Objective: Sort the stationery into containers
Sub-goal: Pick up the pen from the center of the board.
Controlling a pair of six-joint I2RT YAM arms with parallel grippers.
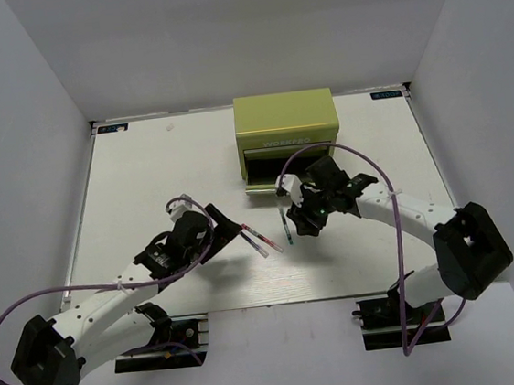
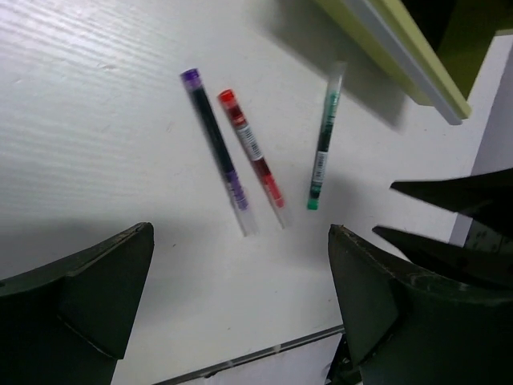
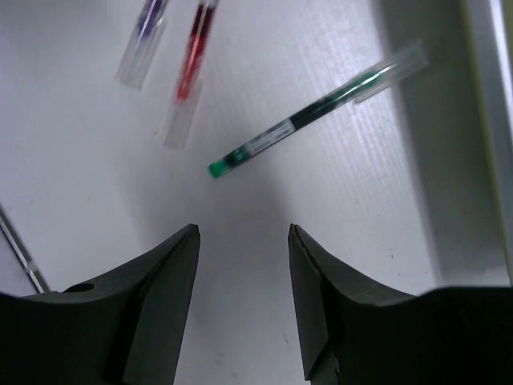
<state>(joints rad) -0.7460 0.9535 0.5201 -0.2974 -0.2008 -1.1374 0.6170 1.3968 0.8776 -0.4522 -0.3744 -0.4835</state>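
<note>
Green pen lies on the surface at one o'clock of the right tool, jaws parted, empty; left tool gapes empty. An off-centre pinch could roll it away.

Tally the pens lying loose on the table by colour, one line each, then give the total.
Purple pen: 1
Red pen: 1
Green pen: 1
Total: 3 pens in view
</note>
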